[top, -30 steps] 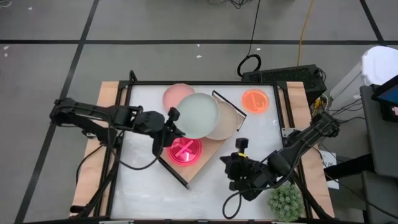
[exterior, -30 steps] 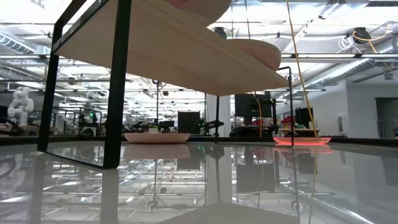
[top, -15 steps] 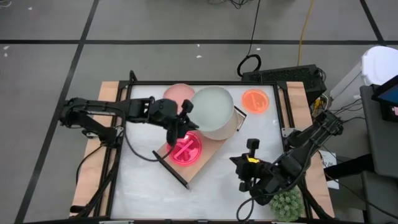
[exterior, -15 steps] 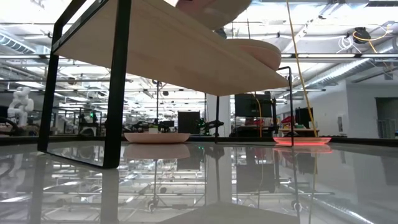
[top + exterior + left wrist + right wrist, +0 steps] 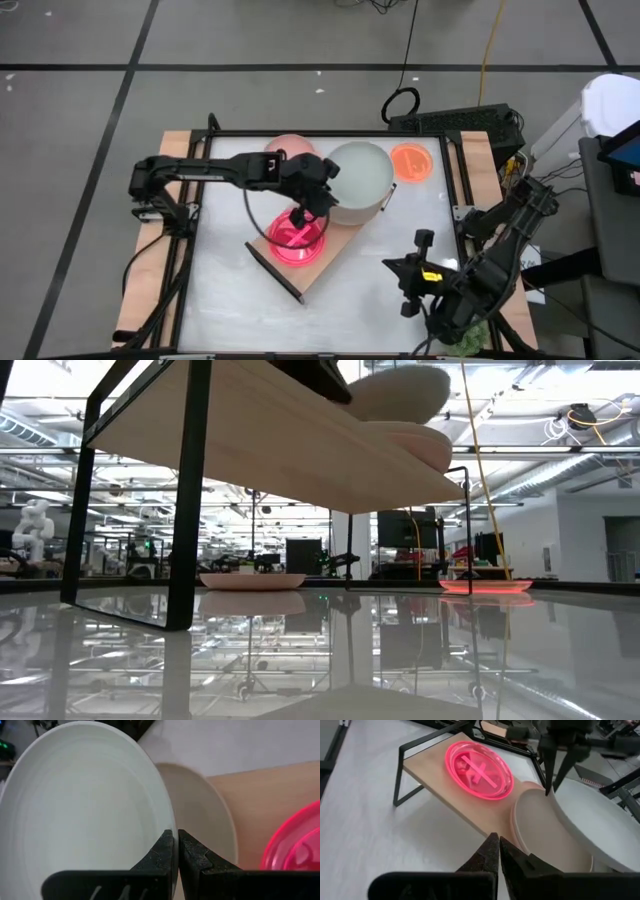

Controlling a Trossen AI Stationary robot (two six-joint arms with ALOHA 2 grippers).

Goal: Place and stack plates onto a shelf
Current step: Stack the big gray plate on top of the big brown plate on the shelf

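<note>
1. High view shows the pale grey plate [image 5: 358,170] above the far end of the shelf [image 5: 322,252], covering most of the beige plate [image 5: 372,209] that lies on the board beneath it.
2. In the left wrist view the grey plate [image 5: 80,805] stands tilted, its rim pinched between the left gripper's [image 5: 175,851] closed fingers; the beige plate [image 5: 202,820] shows just beyond that rim.
3. From the right wrist view, the grey plate [image 5: 592,827] overlaps the beige plate [image 5: 545,832] on its far side and overhangs the shelf's end.
4. A neon pink plate [image 5: 296,235] rests on the shelf's middle, just beside the beige one; bare wood remains toward the shelf's near end.
5. On the white tabletop [image 5: 230,290], a dusty pink plate [image 5: 287,146] sits behind the left gripper [image 5: 318,190], and an orange plate [image 5: 410,161] lies apart near the far right corner.
6. The right gripper [image 5: 410,285] waits over open tabletop at the front right, near the green plant [image 5: 475,332]; its fingers [image 5: 490,852] are pressed together, holding nothing.
7. No readable writing shows on the plates or shelf.
</note>
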